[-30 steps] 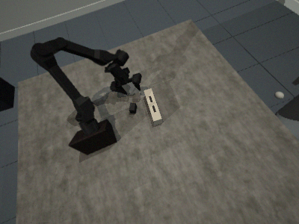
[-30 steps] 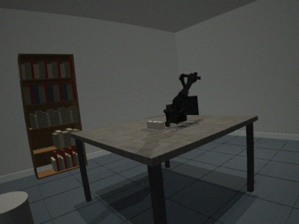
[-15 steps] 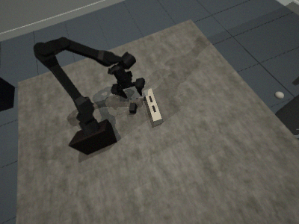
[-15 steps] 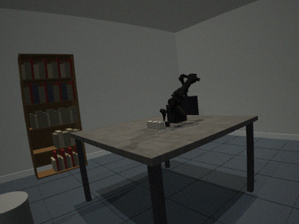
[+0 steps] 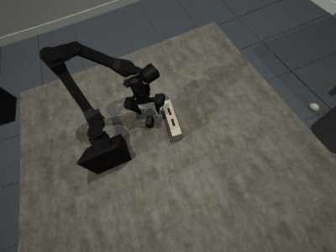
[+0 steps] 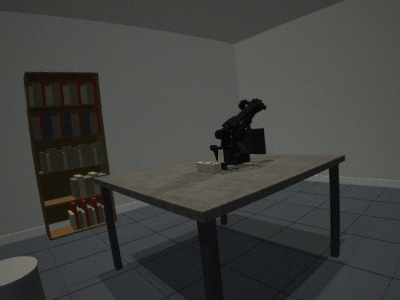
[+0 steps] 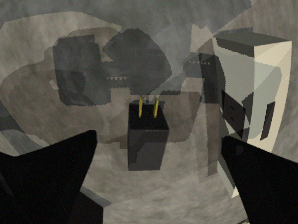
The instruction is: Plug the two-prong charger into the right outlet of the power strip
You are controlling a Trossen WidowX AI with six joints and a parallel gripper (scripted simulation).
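Note:
The black charger (image 5: 149, 122) (image 7: 146, 147) rests on the table, separate from the power strip. Its two gold prongs (image 7: 141, 107) (image 7: 156, 107) point toward the top of the wrist view. The cream power strip (image 5: 176, 131) (image 6: 207, 167) (image 7: 281, 65) lies beside it, on the right in the wrist view, with two dark recesses on its top and a dark patch on its side. My gripper (image 5: 149, 112) (image 7: 162, 140) is open and empty, above the charger. In the wrist view one finger stands on each side of the charger; the right finger overlaps part of the strip in that view.
The arm's dark base (image 5: 105, 156) stands on the table (image 5: 189, 202) (image 6: 165, 185), with the charger between it and the strip. The strip is close to the right finger. Arm shadows fall across the table. A bookcase (image 6: 70, 109) stands against the wall, away from the table.

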